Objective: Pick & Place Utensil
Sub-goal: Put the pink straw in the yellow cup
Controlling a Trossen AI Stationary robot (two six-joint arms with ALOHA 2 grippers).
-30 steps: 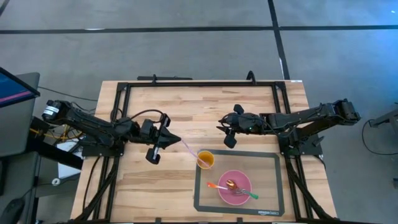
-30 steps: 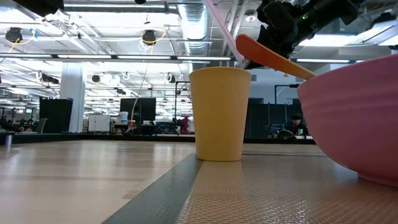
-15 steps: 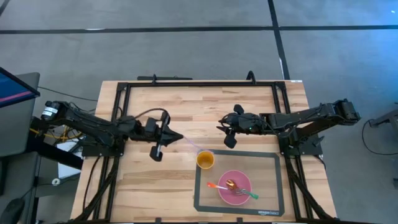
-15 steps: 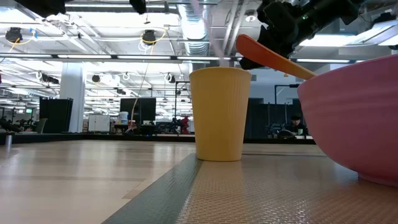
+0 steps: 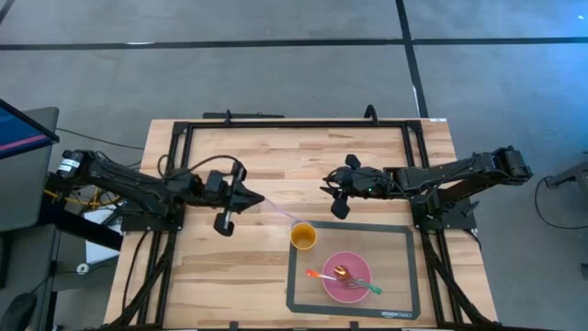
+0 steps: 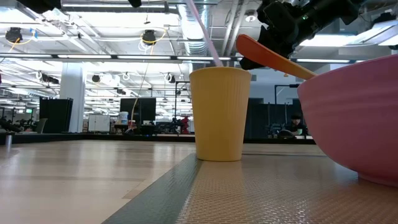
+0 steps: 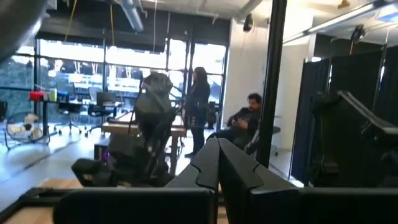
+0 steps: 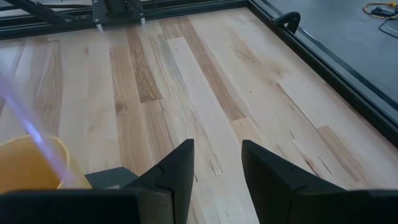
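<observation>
- Two grippers are showing, but only one is working. The left gripper (image 5: 241, 198) is hanging over the wooden table (image 5: 266, 161), to the left of the yellow cup (image 5: 303, 235), and its fingers are pinched together on the top end of a thin pink straw (image 5: 276, 212).
- From that gripper the straw is slanting down and across to the cup. Its low end is sitting inside the cup's mouth. In the low view the straw (image 6: 204, 34) is rising out of the cup (image 6: 219, 114) and leaning away to one side.
- I think the job is nearly done for this piece. The straw is already in the cup, but the gripper is not yet letting go of it. Opening the fingers and pulling the arm away looks like what is left.
- The straw is looking long, very thin, pale pink and a little see-through. It is looking light and bendy, so it may tip or swing when it is let go.
- The cup is standing upright at the top left corner of the dark mat (image 5: 395, 230).
- The pink bowl (image 5: 346, 278) is sitting on the mat just below the cup. An orange spoon (image 5: 321, 275), a green fork (image 5: 367, 288) and a brownish utensil I cannot name are lying in it.
- The right gripper (image 5: 337, 195) is waiting above the table, near the mat's top edge. Its fingers (image 8: 176, 169) are spread apart and holding nothing.
</observation>
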